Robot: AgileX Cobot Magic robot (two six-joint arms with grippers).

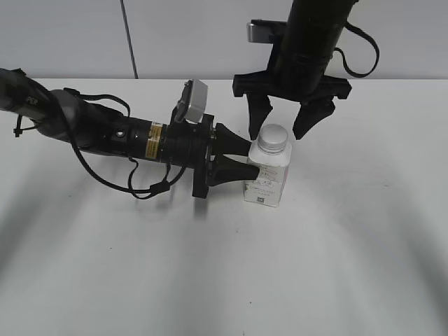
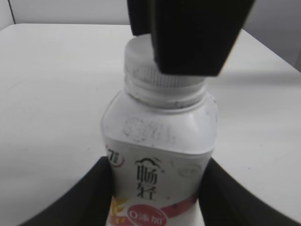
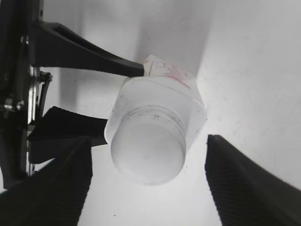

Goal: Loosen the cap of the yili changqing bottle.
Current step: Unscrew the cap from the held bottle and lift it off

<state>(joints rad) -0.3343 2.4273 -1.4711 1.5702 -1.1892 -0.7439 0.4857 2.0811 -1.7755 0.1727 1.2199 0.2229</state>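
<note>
The yili changqing bottle (image 1: 266,176) stands upright on the white table, a small white squarish bottle with black print and a pink-red band (image 2: 160,165). Its white ribbed cap (image 1: 273,138) is on the neck; it also shows in the left wrist view (image 2: 141,61) and the right wrist view (image 3: 148,153). My left gripper (image 1: 241,159) comes in from the left and is shut on the bottle's body (image 2: 157,197). My right gripper (image 1: 287,119) hangs open just above and behind the cap, one finger on each side of it, not touching (image 3: 148,188).
The white table (image 1: 210,280) spreads all around the bottle. A grey wall with a vertical seam (image 1: 126,35) stands behind. The left arm with its cables (image 1: 105,133) lies low over the table at the left.
</note>
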